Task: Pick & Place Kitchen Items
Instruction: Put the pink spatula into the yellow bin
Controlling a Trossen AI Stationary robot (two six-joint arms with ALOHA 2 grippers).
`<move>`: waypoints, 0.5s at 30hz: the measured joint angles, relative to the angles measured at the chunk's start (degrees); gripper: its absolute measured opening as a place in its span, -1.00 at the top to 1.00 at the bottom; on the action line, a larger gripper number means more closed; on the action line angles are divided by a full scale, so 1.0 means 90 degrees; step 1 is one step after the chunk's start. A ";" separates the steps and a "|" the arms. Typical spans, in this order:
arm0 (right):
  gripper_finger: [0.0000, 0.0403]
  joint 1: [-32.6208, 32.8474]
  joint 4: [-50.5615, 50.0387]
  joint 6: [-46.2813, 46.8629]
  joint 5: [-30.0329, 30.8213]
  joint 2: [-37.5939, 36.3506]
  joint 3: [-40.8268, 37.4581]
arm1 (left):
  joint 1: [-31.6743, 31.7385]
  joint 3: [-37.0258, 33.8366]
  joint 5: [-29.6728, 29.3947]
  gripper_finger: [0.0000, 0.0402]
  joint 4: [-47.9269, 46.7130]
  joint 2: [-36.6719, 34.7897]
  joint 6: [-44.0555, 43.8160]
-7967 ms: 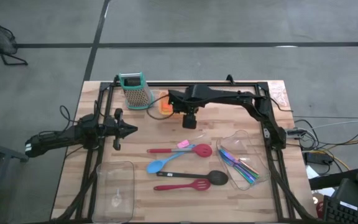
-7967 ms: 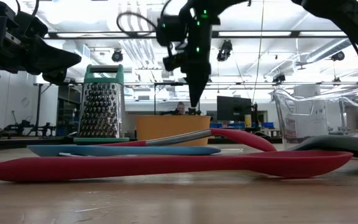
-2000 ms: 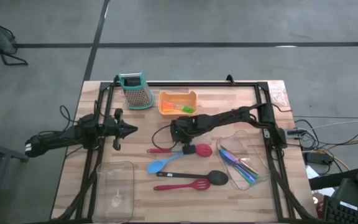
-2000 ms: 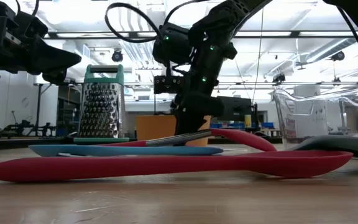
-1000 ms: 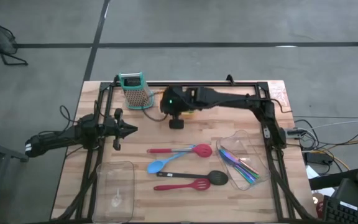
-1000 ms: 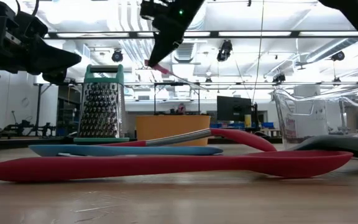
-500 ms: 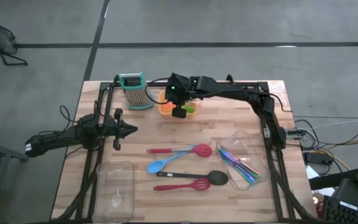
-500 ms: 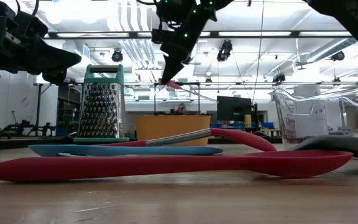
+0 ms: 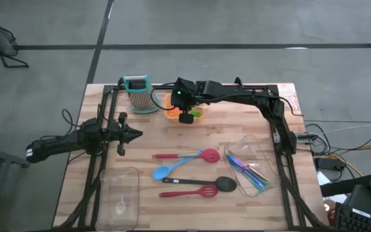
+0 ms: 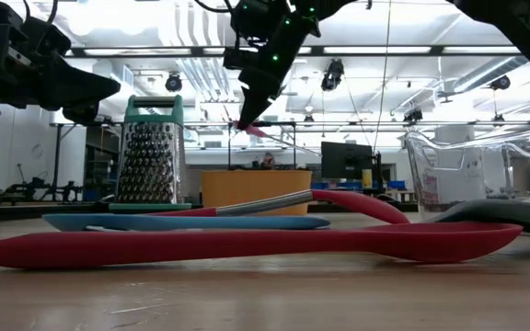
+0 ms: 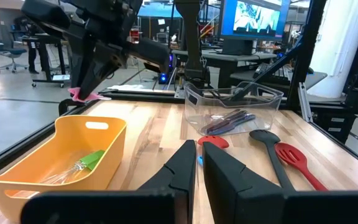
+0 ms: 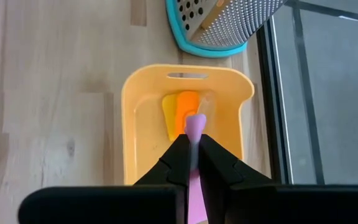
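spatula (image 9: 189, 192) in red with a slotted head lies nearest the front edge of the table (image 9: 166, 129), its long axis across the table, head toward the right side. just behind it a black spoon (image 9: 201, 183) lies the same way, bowl to the right. next comes a blue spoon (image 9: 170, 169), slanted, bowl at the left end, and a red spoon (image 9: 187, 155) with its bowl to the right. to the right, blue-handled cutlery (image 9: 247, 171) lies slanted in a clear bin (image 9: 263, 182). another clear bin (image 9: 118, 196) sits at front left. left gripper (image 9: 136, 135) waits at mid-left, fingers together on nothing. farther back, right gripper (image 12: 190, 158) hangs above the orange tray (image 12: 140, 127), pinching a small pink piece (image 12: 195, 134) that lies across the fingertips, roughly level. orange, yellow and green pieces lie inside. box grater (image 9: 140, 95) stands just left of the tray.
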 joint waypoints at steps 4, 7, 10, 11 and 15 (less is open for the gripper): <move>0.94 0.0000 0.0004 -0.0005 0.0002 0.0000 -0.0008 | 0.0001 0.0000 -0.0001 0.83 0.0000 -0.0001 0.0001; 0.94 0.0000 0.0028 -0.0072 0.0000 0.0002 -0.0009 | 0.0000 -0.0001 -0.0001 0.83 0.0000 0.0001 0.0000; 0.94 -0.0029 0.0127 -0.0142 -0.0108 0.0002 -0.0011 | -0.0001 -0.0002 -0.0001 0.83 0.0000 0.0001 0.0001; 0.94 -0.0052 0.0158 -0.0145 -0.0257 0.0002 -0.0011 | -0.0001 -0.0002 0.0000 0.83 0.0000 0.0000 0.0001; 0.94 -0.0179 0.0212 -0.0060 -0.0623 0.0002 -0.0006 | 0.0001 -0.0002 -0.0001 0.83 0.0000 0.0001 0.0001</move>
